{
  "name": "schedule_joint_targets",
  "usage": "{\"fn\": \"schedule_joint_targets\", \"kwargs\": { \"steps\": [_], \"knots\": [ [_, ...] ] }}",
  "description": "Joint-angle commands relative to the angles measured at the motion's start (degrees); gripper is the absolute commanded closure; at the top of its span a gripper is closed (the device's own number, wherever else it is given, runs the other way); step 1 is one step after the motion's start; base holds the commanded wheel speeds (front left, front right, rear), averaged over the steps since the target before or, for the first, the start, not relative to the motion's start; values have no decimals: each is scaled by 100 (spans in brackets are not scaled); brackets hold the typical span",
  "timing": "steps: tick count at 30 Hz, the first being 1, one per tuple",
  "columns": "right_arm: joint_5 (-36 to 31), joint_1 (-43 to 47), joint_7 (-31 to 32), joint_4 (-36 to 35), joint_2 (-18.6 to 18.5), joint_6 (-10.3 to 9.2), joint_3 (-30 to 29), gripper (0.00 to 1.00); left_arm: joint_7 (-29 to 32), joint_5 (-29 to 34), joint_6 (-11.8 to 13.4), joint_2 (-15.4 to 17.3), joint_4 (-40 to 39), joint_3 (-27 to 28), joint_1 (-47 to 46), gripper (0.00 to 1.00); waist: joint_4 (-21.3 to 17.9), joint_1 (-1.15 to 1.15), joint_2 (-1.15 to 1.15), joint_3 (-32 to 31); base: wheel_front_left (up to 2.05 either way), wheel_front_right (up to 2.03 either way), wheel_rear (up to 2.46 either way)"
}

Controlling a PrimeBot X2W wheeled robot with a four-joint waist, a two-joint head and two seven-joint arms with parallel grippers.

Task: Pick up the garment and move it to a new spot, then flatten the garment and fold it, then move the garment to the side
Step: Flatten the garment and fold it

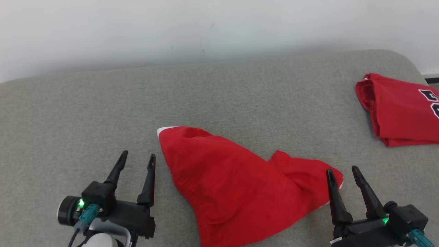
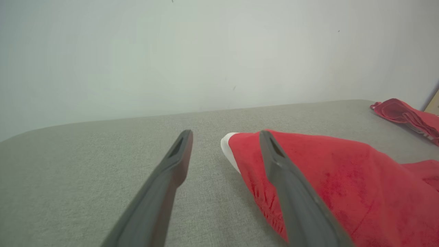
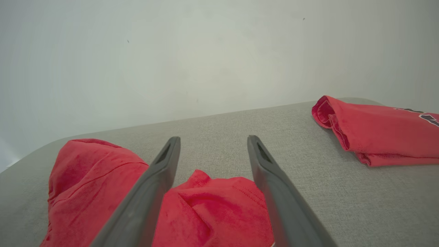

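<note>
The garment (image 1: pixel 236 185), red with a white edge at its far left corner, lies crumpled on the grey cloth surface between my two grippers. My left gripper (image 1: pixel 139 155) stands open just left of it, nothing between its fingers. In the left wrist view the garment (image 2: pixel 343 185) spreads under and past the right finger of the left gripper (image 2: pixel 225 133). My right gripper (image 1: pixel 341 169) is open over the garment's right end. In the right wrist view the right gripper (image 3: pixel 213 138) straddles a red fold of the garment (image 3: pixel 212 209).
A second red garment (image 1: pixel 398 109) with dark lettering lies folded at the far right near the surface's rounded corner, also seen as a folded garment (image 3: pixel 380 130) from the right wrist. A pale wall (image 1: pixel 205 27) runs behind the padded grey surface (image 1: pixel 85 109).
</note>
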Motion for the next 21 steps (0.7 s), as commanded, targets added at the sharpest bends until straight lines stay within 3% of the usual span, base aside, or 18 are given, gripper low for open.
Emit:
{"fn": "schedule_joint_targets", "kwargs": {
  "steps": [1,15,16,17,18,21],
  "knots": [
    [47,-79,-1,0,1,-16,3,0,0,3,-34,43,146,-46,-115,0,-146,0,0,130,0,0,0],
    [86,-287,0,17,52,-16,-76,0,208,-295,-74,76,1838,-999,-705,0,-471,0,0,610,0,0,0],
    [85,-317,0,15,54,-16,-71,0,208,-330,-75,85,1908,-1080,-750,30,-482,0,0,636,0,0,0],
    [83,-336,0,14,55,-16,-68,0,199,-373,-75,101,1959,-1125,-813,68,-490,0,0,659,0,0,0],
    [82,-343,-1,14,57,-16,-66,0,187,-405,-75,115,1998,-1179,-883,100,-495,0,0,676,0,0,0],
    [95,-370,0,26,50,-16,-98,0,117,-460,-74,181,1968,-1243,-1120,100,-498,0,0,716,0,0,0]
  ]
}}
